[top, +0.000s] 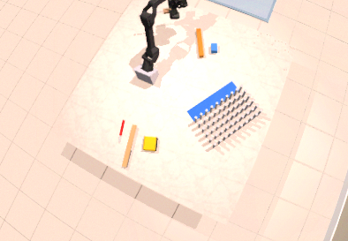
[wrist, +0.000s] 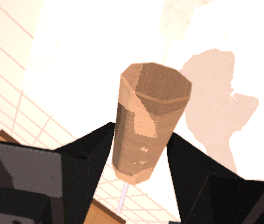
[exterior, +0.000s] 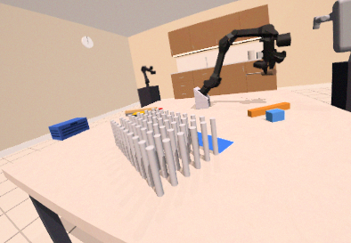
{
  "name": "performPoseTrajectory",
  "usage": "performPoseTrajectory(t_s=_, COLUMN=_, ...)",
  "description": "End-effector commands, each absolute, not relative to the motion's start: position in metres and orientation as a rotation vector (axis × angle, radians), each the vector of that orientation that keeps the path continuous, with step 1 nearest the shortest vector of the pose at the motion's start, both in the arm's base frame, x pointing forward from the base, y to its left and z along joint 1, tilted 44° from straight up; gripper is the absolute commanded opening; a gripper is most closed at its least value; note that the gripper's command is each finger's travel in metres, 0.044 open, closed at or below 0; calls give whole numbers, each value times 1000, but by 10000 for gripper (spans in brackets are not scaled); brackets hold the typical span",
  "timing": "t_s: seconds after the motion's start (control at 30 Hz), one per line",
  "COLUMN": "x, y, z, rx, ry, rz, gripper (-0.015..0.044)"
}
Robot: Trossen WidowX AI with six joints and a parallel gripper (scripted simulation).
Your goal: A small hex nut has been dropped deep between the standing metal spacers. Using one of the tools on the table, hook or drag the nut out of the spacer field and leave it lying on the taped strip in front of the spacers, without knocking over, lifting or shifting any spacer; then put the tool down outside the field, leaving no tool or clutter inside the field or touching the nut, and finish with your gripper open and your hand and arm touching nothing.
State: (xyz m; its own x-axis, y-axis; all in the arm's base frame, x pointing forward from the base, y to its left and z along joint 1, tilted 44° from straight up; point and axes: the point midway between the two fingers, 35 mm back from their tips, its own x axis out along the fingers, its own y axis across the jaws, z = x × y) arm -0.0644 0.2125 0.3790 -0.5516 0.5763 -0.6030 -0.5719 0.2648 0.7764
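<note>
My gripper [top: 174, 11] [exterior: 266, 69] [wrist: 141, 132] is shut on a brown wooden tool handle [top: 167, 11] [wrist: 138, 150], held raised above the table, beyond the arm's base from the spacers. A thin pale metal rod [wrist: 123, 199] extends from the handle's narrow end in the wrist view; its tip is out of sight there. The grey metal spacers [exterior: 155, 171] stand upright in rows. The blue taped strip [top: 209, 101] [exterior: 224, 143] lies along the spacer field's side facing the arm. The hex nut cannot be made out in any view.
An orange bar [top: 200, 42] [exterior: 268, 109] and a blue block [top: 214, 48] [exterior: 274, 116] lie between the gripper and the spacers. A yellow block [top: 150, 143], a long tan bar [top: 129, 146] and a thin red piece [top: 122, 127] lie on the other side of the arm's base.
</note>
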Motion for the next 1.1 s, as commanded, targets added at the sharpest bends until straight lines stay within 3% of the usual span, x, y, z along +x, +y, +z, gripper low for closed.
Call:
performPoseTrajectory(t_s=0.0, x=-63, y=210, z=380, rx=-6, ry=1551, rz=1492, gripper=0)
performPoseTrajectory(t_s=1.07, x=78, y=247, z=316, rx=-538, ry=848, rz=1603, gripper=0)
